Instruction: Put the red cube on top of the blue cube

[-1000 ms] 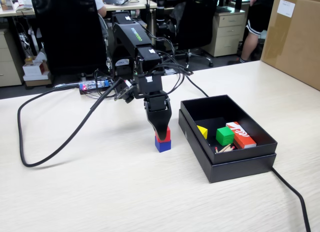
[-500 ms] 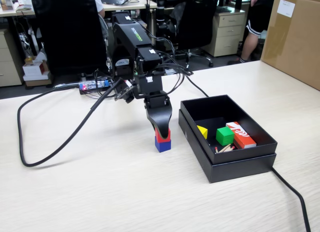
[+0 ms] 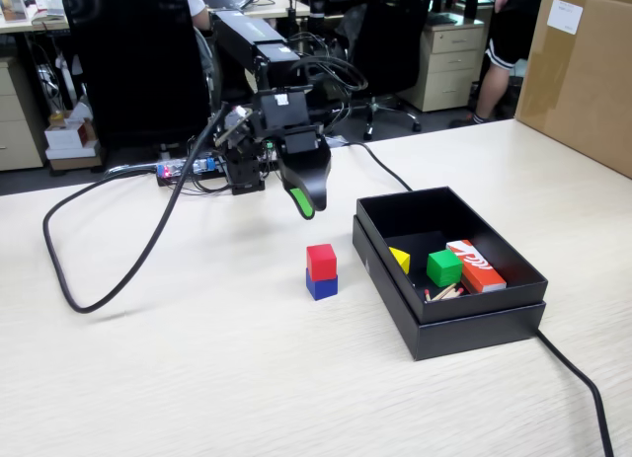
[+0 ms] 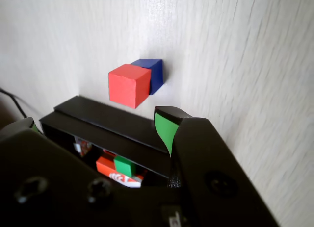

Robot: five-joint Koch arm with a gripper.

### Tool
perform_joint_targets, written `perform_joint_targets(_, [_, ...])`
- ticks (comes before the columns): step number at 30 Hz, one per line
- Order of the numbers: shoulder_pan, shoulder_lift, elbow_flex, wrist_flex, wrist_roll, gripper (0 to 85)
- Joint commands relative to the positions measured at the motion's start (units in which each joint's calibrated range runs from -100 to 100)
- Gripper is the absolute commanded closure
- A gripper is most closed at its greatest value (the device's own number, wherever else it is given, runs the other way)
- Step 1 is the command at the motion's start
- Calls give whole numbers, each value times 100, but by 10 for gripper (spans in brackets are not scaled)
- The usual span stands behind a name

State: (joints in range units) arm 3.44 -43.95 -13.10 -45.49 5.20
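Observation:
The red cube (image 3: 321, 261) rests on top of the blue cube (image 3: 322, 286) on the pale wooden table, just left of the black box in the fixed view. In the wrist view the red cube (image 4: 128, 85) covers most of the blue cube (image 4: 154, 74). My gripper (image 3: 297, 192) hangs in the air above and behind the stack, apart from it. In the wrist view the gripper (image 4: 95, 125) is open and empty, its green-padded fingers (image 4: 164, 130) spread wide.
An open black box (image 3: 449, 314) stands right of the stack and holds a green cube (image 3: 443, 267), a yellow wedge (image 3: 400, 259), an orange-red printed box (image 3: 475, 265) and thin sticks. A black cable (image 3: 104, 297) loops at left, another runs off front right. A cardboard box (image 3: 583, 72) stands at back right.

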Motion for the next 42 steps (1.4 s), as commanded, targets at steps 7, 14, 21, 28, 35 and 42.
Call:
perform_joint_targets(7, [-156, -2392, -1301, 165, -376, 364])
perform_joint_targets(14, [-288, -3827, -3114, 743, -620, 364])
perform_joint_targets(21, [-308, -5123, -5245, 1970, -723, 363])
perform_joint_targets(28, [-322, -5502, -6605, 3136, -723, 366])
perform_joint_targets(35, [-327, -5502, -7357, 4165, -723, 370])
perform_joint_targets(42, [-327, -5502, -8237, 5460, -752, 375])
